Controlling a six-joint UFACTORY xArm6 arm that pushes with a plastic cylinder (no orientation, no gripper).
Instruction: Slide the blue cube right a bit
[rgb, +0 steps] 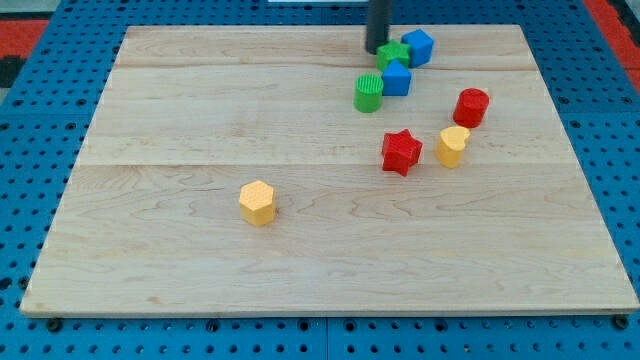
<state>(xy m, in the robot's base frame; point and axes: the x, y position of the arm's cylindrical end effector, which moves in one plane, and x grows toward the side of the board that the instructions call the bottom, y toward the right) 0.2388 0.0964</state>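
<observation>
Wooden board (200, 120): near its top edge, my tip (376, 50), no pincer on it, touches the green block (393, 55) left of the blue cube (418, 46).

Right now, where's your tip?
My tip is near the view's top, right of centre, touching the left side of the green block, with a blue cube just right of that block.
</observation>
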